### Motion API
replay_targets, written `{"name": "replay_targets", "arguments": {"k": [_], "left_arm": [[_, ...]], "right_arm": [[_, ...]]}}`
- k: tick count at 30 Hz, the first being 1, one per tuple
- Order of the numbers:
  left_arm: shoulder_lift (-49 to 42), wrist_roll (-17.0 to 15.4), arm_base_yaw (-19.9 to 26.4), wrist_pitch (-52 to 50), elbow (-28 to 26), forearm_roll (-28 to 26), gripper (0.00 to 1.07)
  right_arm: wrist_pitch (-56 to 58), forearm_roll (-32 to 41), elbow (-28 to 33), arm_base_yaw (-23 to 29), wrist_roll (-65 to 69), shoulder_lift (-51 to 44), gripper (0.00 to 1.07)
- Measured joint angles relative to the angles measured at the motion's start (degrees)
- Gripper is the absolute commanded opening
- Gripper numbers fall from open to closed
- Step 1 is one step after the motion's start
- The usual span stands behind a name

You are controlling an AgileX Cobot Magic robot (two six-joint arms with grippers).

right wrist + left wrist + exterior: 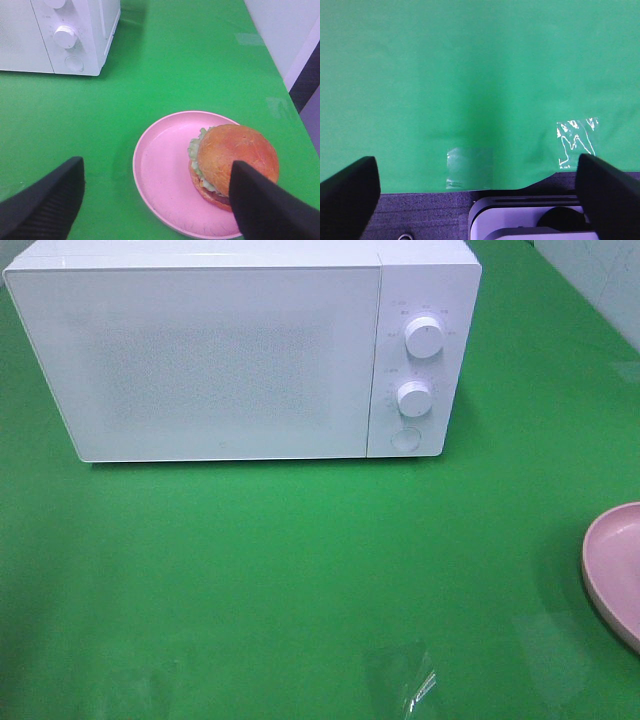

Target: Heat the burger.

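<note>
I log, L to R | L gripper (475, 190): fingers spread, nothing held, over green surface (470, 65) | microwave (240, 350): door shut | burger (232, 162): on pink plate (160, 170), R of microwave | R gripper (155, 200): fingers spread above plate, holding nothing

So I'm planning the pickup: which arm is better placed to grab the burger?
The right. Its open tool hangs just above the burger on the pink plate; the left tool sees only bare green table.
</note>
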Motion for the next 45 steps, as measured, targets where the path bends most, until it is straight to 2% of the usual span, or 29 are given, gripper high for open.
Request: {"name": "replay_targets", "arguments": {"k": [2,4,7,8,15,22,34,45], "left_arm": [[0.0,0.0,0.0,0.0,0.0,0.0,0.98],[-9.1,0.0,0.0,-0.5,6.0,0.0,0.98],[-10.5,0.0,0.0,-0.6,7.0,0.0,0.98],[-14.0,0.0,0.0,-0.5,8.8,0.0,0.98],[-24.1,0.0,0.0,-0.8,9.2,0.7,0.98],[-29.2,0.0,0.0,-0.8,9.2,0.9,0.98],[-44.3,0.0,0.0,-1.0,9.5,0.5,0.98],[-44.9,0.0,0.0,-1.0,9.5,0.5,0.98]], "right_arm": [[0.0,0.0,0.0,0.0,0.0,0.0,0.75],[0.0,0.0,0.0,0.0,0.0,0.0,0.75],[0.0,0.0,0.0,0.0,0.0,0.0,0.75],[0.0,0.0,0.0,0.0,0.0,0.0,0.75],[0.0,0.0,0.0,0.0,0.0,0.0,0.75],[0.0,0.0,0.0,0.0,0.0,0.0,0.75],[0.0,0.0,0.0,0.0,0.0,0.0,0.75],[0.0,0.0,0.0,0.0,0.0,0.0,0.75]]}}
